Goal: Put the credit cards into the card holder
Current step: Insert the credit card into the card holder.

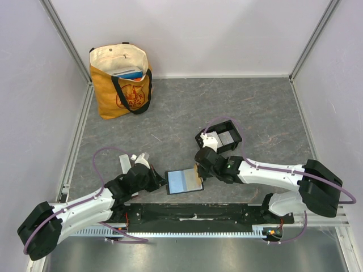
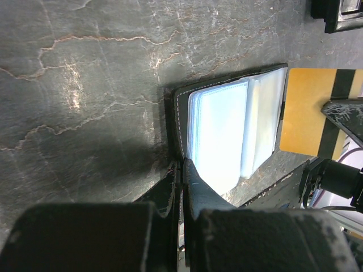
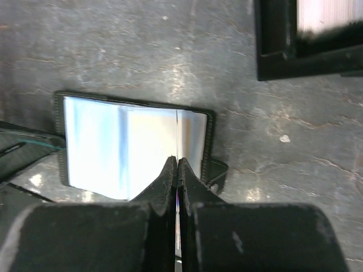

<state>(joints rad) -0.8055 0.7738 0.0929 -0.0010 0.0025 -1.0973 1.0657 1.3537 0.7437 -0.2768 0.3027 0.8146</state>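
Pinching the orange-gold plastic credit card (image 2: 303,110) on its thin edge, the right end effector (image 3: 178,165) is clenched on it, just over the right page of the open black folding wallet with clear sleeves (image 3: 113,141). Opposite it, the left end effector (image 2: 181,168) is clenched on that wallet's cover edge, holding it down on the grey stone-look counter (image 3: 142,45). The black two-compartment plastic tray sits ahead and to the right of the right end effector, apart from the wallet, with a pale card (image 3: 332,14) lying inside. Can't tell if the orange card is fully clear of its sleeve. Risks: a snagged sleeve drags the wallet if the left grip slips. An edge pinch lets the card pivot. A tilted corner catches the sleeve mouth and the card lands outside.
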